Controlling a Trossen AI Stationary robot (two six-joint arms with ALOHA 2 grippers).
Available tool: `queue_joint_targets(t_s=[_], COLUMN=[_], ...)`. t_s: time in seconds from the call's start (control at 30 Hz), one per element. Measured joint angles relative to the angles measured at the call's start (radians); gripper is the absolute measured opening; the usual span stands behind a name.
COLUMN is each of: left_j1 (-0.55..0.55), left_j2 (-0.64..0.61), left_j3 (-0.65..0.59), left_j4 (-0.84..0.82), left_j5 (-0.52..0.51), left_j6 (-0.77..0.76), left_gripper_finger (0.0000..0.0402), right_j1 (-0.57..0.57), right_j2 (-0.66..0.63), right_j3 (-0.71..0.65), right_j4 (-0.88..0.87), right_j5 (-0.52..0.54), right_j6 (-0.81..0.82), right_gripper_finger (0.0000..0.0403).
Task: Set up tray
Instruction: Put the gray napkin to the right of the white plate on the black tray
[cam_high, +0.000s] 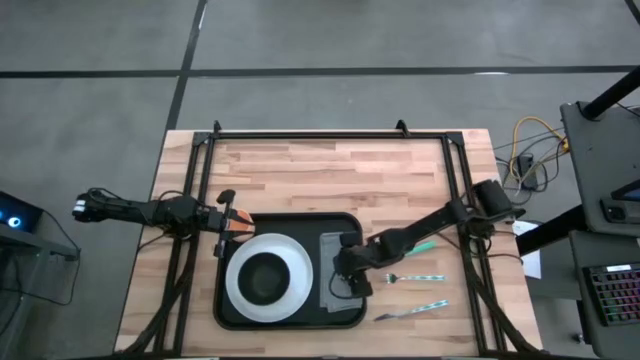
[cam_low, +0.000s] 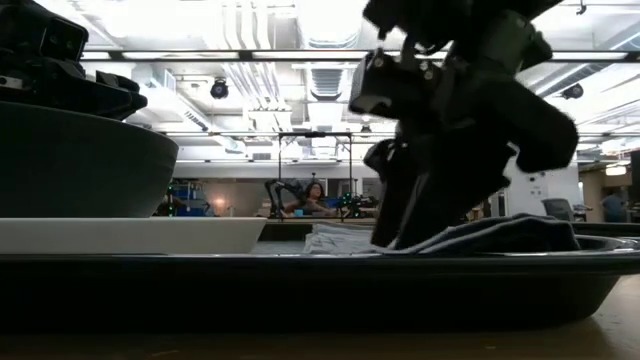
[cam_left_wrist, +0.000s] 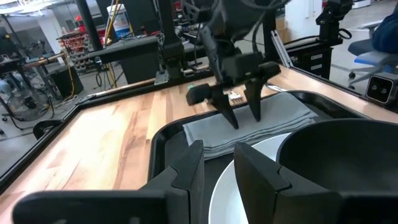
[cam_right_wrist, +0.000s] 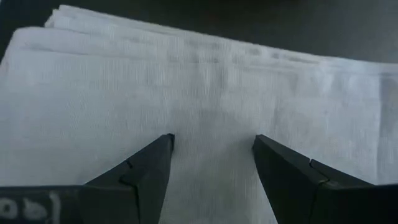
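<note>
The black tray (cam_high: 300, 224) lies near the table's near edge. On its left part stands a white plate (cam_high: 240, 287) with a dark bowl (cam_high: 268, 278) on it. A grey folded napkin (cam_high: 330, 248) lies flat on the tray's right part. My right gripper (cam_high: 350, 274) is open and points down onto the napkin (cam_right_wrist: 186, 81). My left gripper (cam_high: 232, 228) hovers slightly open over the tray's far left corner, beside the plate's rim (cam_left_wrist: 273, 146), touching nothing. My right gripper comes at the napkin from above with its fingers spread. Both fingertips (cam_left_wrist: 235, 123) stand on the napkin's upper face (cam_left_wrist: 273, 115), near its middle. The napkin lies flat on the tray floor, with no layer between the fingers.
Cutlery with teal handles lies on the bare wood right of the tray: a fork (cam_high: 420, 277) and a second piece (cam_high: 410, 311) nearer the near edge. A black frame rail (cam_high: 330, 136) runs along the table's far side. Bare wood stretches between rail and tray.
</note>
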Motion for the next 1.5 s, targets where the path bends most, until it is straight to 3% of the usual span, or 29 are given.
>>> queue_joint_targets(t_s=[0.33, 1.5], left_j1=[0.0, 0.0], left_j2=[0.0, 0.012], left_j3=[0.0, 0.0], left_j4=[0.0, 0.0], left_j5=[0.0, 0.0], left_j6=[0.0, 0.0], left_gripper_finger=[0.0071, 0.0071], right_j1=[-0.013, -0.019], right_j2=[0.105, 0.022], right_j3=[0.118, 0.067], right_j4=[-0.029, -0.043], right_j5=[-0.003, 0.001], right_j6=[0.016, -0.002], right_gripper_finger=[0.0215, 0.0215])
